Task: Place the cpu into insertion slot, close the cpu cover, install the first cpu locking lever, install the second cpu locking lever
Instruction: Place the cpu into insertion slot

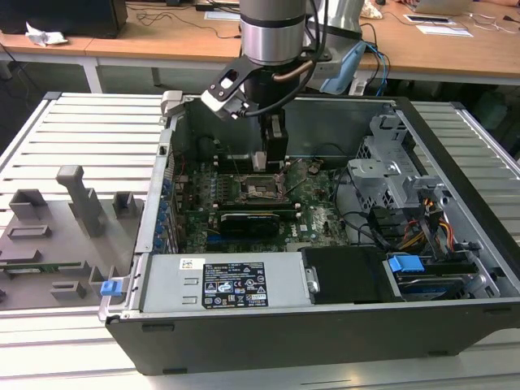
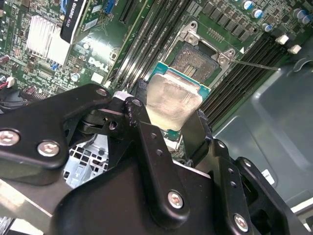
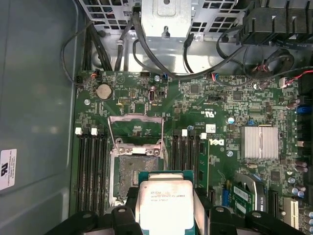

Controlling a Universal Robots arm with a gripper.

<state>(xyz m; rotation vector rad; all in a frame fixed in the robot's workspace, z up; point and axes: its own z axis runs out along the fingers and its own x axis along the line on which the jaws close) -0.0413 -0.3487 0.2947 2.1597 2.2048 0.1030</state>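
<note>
Pincer [image 2: 171, 110] clenched on the cpu [image 3: 164, 205], just over the open insertion slot [image 3: 131, 171] — not yet seated, cpu cover [image 3: 135, 118] raised — seating, closing and locking all remain.

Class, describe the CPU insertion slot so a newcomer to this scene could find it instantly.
Inside the open computer case, look at the green motherboard. Between the two banks of long black memory slots sits the insertion slot: the only square socket, dark-centred with a metal rim.
</note>
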